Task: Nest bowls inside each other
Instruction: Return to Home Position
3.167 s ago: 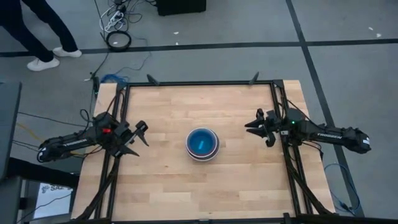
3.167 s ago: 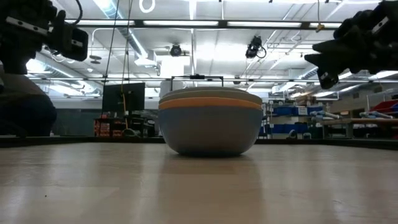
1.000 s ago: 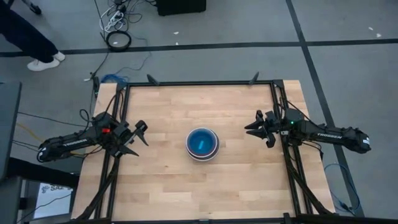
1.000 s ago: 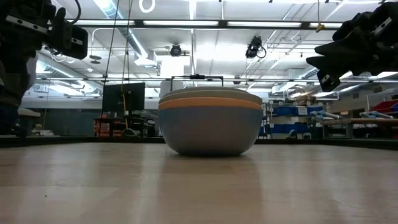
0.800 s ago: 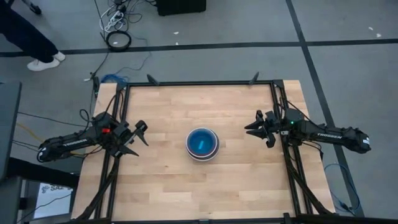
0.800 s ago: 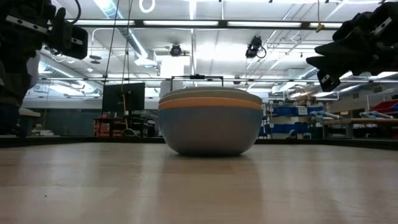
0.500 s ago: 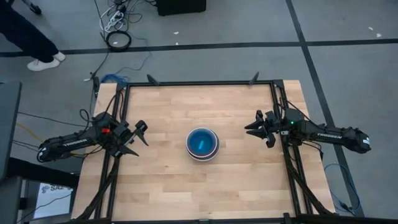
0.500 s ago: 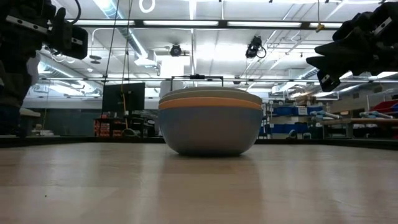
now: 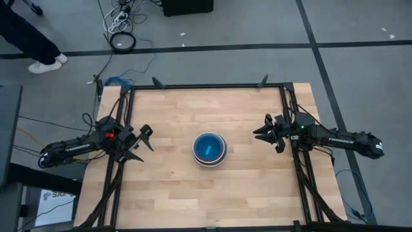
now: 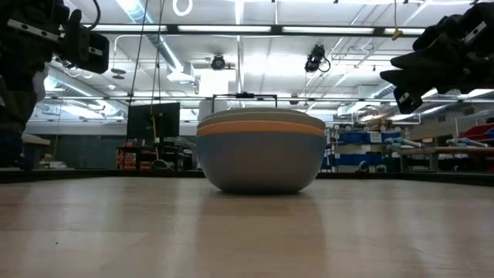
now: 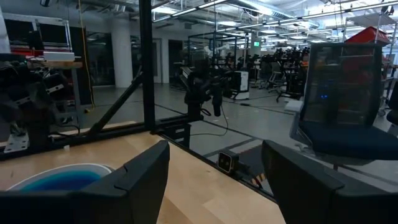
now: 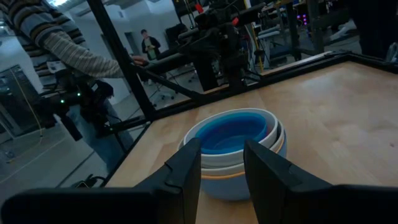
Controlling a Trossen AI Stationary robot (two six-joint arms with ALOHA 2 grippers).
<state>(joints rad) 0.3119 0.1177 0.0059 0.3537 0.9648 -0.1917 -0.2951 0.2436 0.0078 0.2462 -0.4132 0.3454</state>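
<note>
Bowls are stacked as one nest on the wooden surface, midway between the left hand and the right hand. The left hand is held spread, the right nearly closed, and both are empty. Grey bowl outermost, then orange rim, blue bowl innermost.

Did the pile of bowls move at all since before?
No. The pile of bowls sits on the same spot of the wooden table, just as far from the black frame in the high view.
</note>
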